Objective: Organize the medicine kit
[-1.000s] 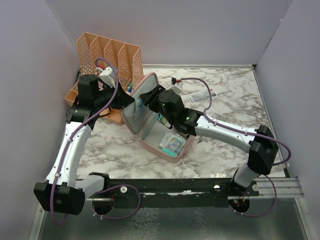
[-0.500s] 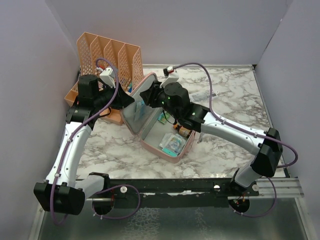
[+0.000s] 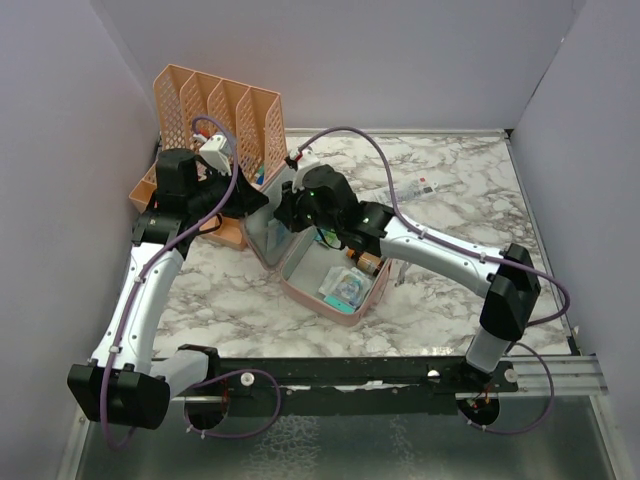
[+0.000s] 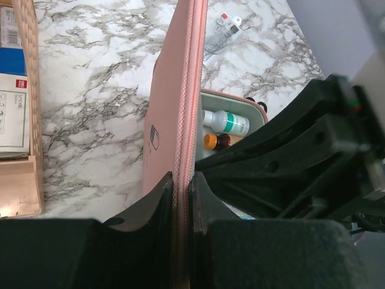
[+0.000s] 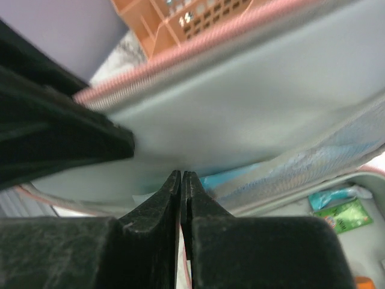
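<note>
The pink medicine kit (image 3: 357,309) lies open on the marble table with its lid (image 4: 163,108) held upright. My left gripper (image 4: 182,178) is shut on the lid's zip edge, and in the top view it (image 3: 250,200) is partway along the lid's left edge. My right gripper (image 5: 181,173) is shut with nothing visible between the tips, which nearly touch the pale grey-green lining (image 5: 252,102) just above the mesh pocket (image 5: 337,150). A teal packet (image 5: 231,176) sits behind that mesh. In the base are a white bottle with a green label (image 4: 231,122), an orange-capped bottle (image 4: 210,141) and teal packets (image 3: 343,288).
The orange perforated file rack (image 3: 215,110) stands at the back left behind the lid, with boxes (image 4: 12,90) in it. A white tube (image 3: 410,190) lies on the table behind the kit. Purple walls close in on the left, back and right.
My right arm swung left, in toward the inside of the lid, and its jaws went from open to shut. The left gripper kept its hold on the lid.
</note>
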### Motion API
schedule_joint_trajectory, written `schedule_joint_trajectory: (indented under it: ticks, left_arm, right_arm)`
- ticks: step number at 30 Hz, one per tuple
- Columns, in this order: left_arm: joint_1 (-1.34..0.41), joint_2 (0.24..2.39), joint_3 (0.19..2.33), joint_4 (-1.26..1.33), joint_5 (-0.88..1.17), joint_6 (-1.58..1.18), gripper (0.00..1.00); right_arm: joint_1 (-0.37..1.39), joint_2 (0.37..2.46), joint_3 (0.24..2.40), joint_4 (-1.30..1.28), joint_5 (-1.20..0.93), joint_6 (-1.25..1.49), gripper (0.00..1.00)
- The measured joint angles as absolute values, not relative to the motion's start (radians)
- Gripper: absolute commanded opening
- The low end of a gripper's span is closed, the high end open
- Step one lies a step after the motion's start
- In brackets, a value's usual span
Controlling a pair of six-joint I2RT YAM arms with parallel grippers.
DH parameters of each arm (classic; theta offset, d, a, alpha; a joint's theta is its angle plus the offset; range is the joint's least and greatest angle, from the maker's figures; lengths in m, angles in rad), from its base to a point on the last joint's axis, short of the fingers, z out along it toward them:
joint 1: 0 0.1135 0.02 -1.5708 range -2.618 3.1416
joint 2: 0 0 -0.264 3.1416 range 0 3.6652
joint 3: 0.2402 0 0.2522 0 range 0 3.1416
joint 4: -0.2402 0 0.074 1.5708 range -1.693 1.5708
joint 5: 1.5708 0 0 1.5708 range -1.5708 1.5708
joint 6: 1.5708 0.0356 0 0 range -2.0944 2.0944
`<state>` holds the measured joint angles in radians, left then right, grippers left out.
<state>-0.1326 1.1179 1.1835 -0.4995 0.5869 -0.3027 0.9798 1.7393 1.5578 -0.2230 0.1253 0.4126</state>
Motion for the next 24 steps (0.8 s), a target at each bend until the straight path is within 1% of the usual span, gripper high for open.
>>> schedule_joint_trajectory:
  ticks: [3, 6, 9, 15, 17, 21, 22, 24]
  left_arm:
    - [-0.133, 1.118, 1.184, -0.500, 0.587, -0.303, 0.00]
    - [-0.133, 1.119, 1.184, -0.503, 0.587, -0.303, 0.00]
    - [-0.133, 1.120, 1.184, -0.502, 0.587, -0.303, 0.00]
    - [-0.133, 1.120, 1.184, -0.501, 0.586, -0.298, 0.00]
    - [-0.133, 1.120, 1.184, -0.501, 0.586, -0.296, 0.00]
    - [-0.133, 1.120, 1.184, -0.501, 0.587, -0.292, 0.00]
    - [-0.133, 1.120, 1.184, -0.500, 0.587, -0.291, 0.00]
    - [-0.133, 1.120, 1.183, -0.498, 0.587, -0.287, 0.00]
  right_arm:
    - [0.980, 1.737, 1.517, -0.236, 0.075, 0.395, 0.08]
    - [0.978, 1.731, 1.496, -0.241, 0.038, 0.379, 0.13]
    - [0.975, 1.713, 1.493, -0.245, 0.025, 0.379, 0.25]
    - [0.975, 1.633, 1.464, -0.247, 0.073, 0.465, 0.42]
    - [0.975, 1.617, 1.463, -0.247, 0.113, 0.510, 0.45]
    - [0.975, 1.609, 1.453, -0.258, 0.192, 0.606, 0.46]
    - [0.975, 1.611, 1.449, -0.271, 0.218, 0.632, 0.45]
    - [0.975, 1.621, 1.451, -0.293, 0.261, 0.668, 0.37]
